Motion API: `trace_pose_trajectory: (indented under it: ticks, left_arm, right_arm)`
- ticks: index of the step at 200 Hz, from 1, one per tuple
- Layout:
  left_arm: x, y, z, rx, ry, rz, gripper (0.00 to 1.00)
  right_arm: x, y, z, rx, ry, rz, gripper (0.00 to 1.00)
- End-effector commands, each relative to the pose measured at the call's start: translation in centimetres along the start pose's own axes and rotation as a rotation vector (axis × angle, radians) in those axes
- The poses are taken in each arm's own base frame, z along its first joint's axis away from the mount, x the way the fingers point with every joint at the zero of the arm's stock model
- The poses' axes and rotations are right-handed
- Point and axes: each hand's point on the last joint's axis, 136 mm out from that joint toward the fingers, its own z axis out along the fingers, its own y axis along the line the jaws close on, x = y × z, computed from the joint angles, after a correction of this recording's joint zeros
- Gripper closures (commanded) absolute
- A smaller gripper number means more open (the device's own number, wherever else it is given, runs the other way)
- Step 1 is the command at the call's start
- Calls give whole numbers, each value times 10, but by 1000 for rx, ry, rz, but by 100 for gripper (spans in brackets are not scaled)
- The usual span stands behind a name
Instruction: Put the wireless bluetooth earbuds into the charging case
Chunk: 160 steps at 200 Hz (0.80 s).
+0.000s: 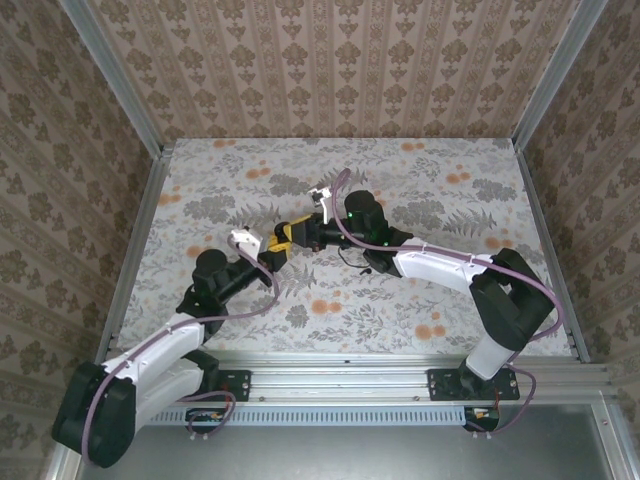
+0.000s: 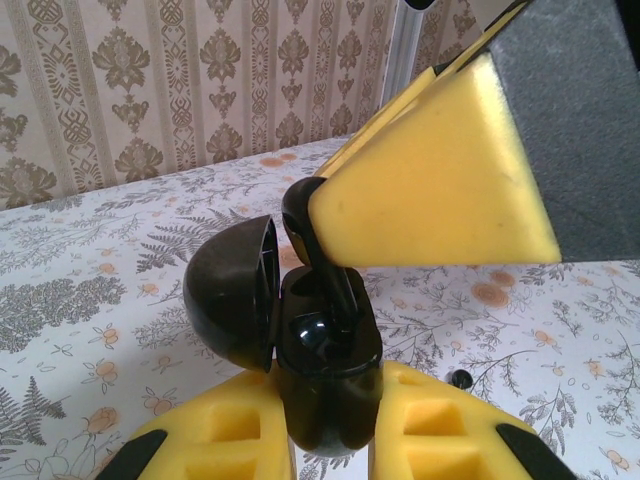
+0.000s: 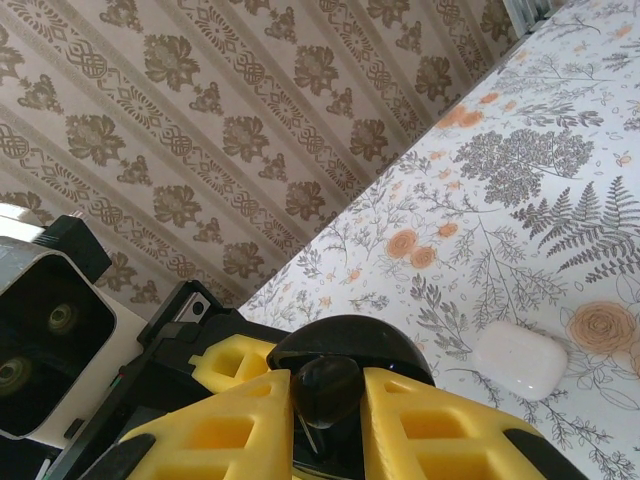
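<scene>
The charging case [image 2: 330,385] here is glossy black and stands upright above the table, its lid [image 2: 235,295] swung open to the left. My left gripper [image 2: 330,410] is shut on the case's lower body. A black earbud [image 3: 330,385] is pinched in my right gripper [image 3: 328,405], which is shut on it. The yellow finger [image 2: 430,180] of that gripper comes in from the upper right. The earbud's stem [image 2: 335,280] reaches down into the case's open top. In the top view the two grippers [image 1: 288,242] meet at mid-table.
A closed white pebble-shaped case [image 3: 520,360] lies on the floral tablecloth to the right of my right gripper. A small dark piece [image 2: 460,378] rests on the cloth behind the black case. Patterned walls and metal posts enclose the table.
</scene>
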Motion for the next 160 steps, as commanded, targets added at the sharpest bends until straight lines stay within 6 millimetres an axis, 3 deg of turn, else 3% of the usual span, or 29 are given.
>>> trace_pose_trajectory:
  ticks: [1,81,142,160]
  left_arm:
    - [-38,-5,-1,15,-104,37,92]
    - [-45,-6,-3,14,-122,40,92]
    - [-46,-8,-4,21,-123,37,92]
    - [-45,-8,-4,22,-120,36,92]
  right_arm:
    - [10,-6,3,15,27,-8,77]
    - [16,-7,0,24,43,-8,69]
    - [6,0,-1,13,22,-20,66]
    - [1,1,-4,15,6,-22,61]
